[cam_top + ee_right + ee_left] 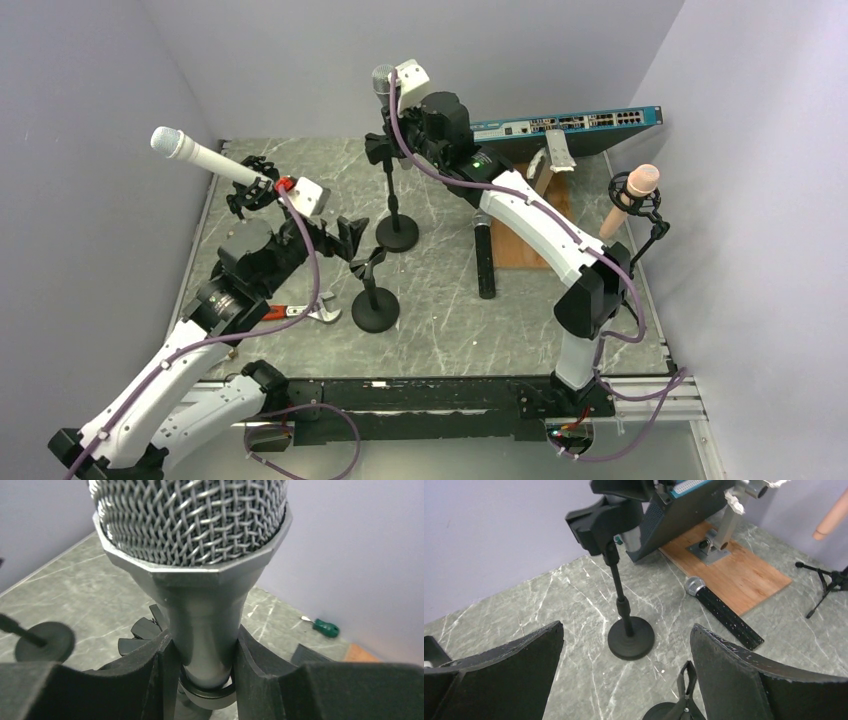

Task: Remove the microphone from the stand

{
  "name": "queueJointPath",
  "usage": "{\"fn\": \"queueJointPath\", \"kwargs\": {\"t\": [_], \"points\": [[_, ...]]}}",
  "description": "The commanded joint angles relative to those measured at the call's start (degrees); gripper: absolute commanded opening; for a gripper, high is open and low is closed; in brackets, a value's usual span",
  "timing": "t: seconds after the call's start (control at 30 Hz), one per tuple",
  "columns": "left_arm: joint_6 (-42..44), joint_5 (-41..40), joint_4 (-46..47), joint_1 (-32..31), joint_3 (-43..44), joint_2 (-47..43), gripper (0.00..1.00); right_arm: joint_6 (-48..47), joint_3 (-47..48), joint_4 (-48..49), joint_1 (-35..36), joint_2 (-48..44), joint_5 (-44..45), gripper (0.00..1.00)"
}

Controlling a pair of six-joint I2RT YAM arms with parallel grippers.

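Note:
My right gripper (402, 100) is shut on the grey body of a silver mesh-headed microphone (383, 78) and holds it upright at the top of the rear round-base stand (397, 232). In the right wrist view the fingers (165, 670) press both sides of the microphone (205, 610). The stand's black clip (142, 630) shows just below and to the left, and I cannot tell whether the microphone still touches it. My left gripper (352, 235) is open and empty, high beside the stands. In its wrist view, the gripper (626, 626) faces that stand (630, 639).
An empty round-base stand (375, 308) is in front. A white microphone (200, 155) sits in a stand at left, a pink one (635, 190) on a tripod at right. A black microphone (485, 260) lies by a wooden board (520, 240). A wrench (310, 313) and a network switch (570, 120) are also on the table.

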Motion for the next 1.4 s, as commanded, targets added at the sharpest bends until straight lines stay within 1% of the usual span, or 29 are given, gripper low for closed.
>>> {"fn": "queueJointPath", "kwargs": {"t": [0.0, 0.1, 0.23, 0.27, 0.37, 0.5, 0.57, 0.7, 0.77, 0.83, 0.9, 0.97, 1.07, 1.1, 1.17, 1.23, 1.3, 1.37], "points": [[-4.8, 7.0, 3.7, 5.8, 2.3, -1.1, 0.99, 2.2, 1.1, 1.5, -0.2, -3.8, -9.2, 0.00], [-6.0, 11.4, 4.8, 9.6, 2.6, 0.3, 0.99, 2.6, 0.1, 2.2, -0.1, -4.2, -12.0, 0.00], [-7.3, 19.2, 5.5, 14.1, 4.7, 4.6, 0.99, 2.8, -0.8, 2.0, -0.1, -4.1, -12.6, 0.00], [-7.2, 21.2, 5.2, 14.7, 5.6, 6.5, 0.99, 2.8, -1.2, 2.2, -0.1, -4.1, -12.8, 0.00], [-7.8, 23.5, 2.4, 15.4, 10.8, 11.3, 0.99, 2.6, -2.0, 2.2, -0.1, -4.7, -13.0, 0.00], [-5.9, 33.6, -1.6, 16.3, 19.1, 17.4, 0.99, 3.0, -3.6, 2.4, -0.5, -5.9, -13.0, 0.00], [-5.6, 36.4, 0.0, 17.6, 20.4, 18.9, 1.00, 4.2, -4.7, 2.8, -1.1, -6.2, -15.0, 0.00], [-6.2, 38.8, 4.6, 21.3, 20.6, 22.2, 0.99, 6.7, -4.8, 1.8, -1.9, -5.1, -18.1, 0.00], [-6.3, 42.8, 4.2, 22.5, 21.9, 24.9, 0.99, 6.8, -4.3, 0.6, -2.0, -4.5, -18.5, 0.00], [-3.5, 46.2, 0.9, 22.6, 25.1, 28.5, 0.99, 6.8, -4.4, -0.1, -1.9, -4.4, -18.9, 0.00], [-2.1, 46.2, -0.8, 22.6, 26.9, 32.1, 0.99, 7.0, -5.0, 0.3, -2.0, -4.8, -19.5, 0.00], [-0.3, 45.7, 0.1, 22.6, 27.2, 34.0, 0.99, 7.3, -5.0, 0.3, -2.0, -4.8, -19.8, 0.00], [1.4, 48.2, 1.5, 22.6, 27.1, 36.9, 0.99, 7.7, -4.2, 0.2, -2.0, -4.4, -20.9, 0.00], [1.2, 49.1, 2.0, 22.7, 27.0, 37.7, 0.97, 7.8, -4.1, 0.5, -2.1, -4.3, -21.2, 0.00], [-0.8, 51.2, 4.9, 23.0, 26.1, 39.4, 0.94, 7.8, -4.0, 0.9, -2.0, -4.2, -21.2, 0.00], [-4.3, 55.4, 7.7, 23.3, 25.8, 40.5, 0.90, 7.8, -3.6, 0.8, -2.0, -3.8, -21.3, 0.00], [-5.9, 55.6, 10.9, 23.3, 24.8, 40.5, 0.88, 8.0, -3.3, 0.7, -2.0, -3.6, -21.7, 0.00], [-6.5, 54.6, 12.0, 23.4, 23.8, 40.4, 0.87, 8.2, -3.1, 0.9, -2.1, -3.5, -22.0, 0.00]]}}
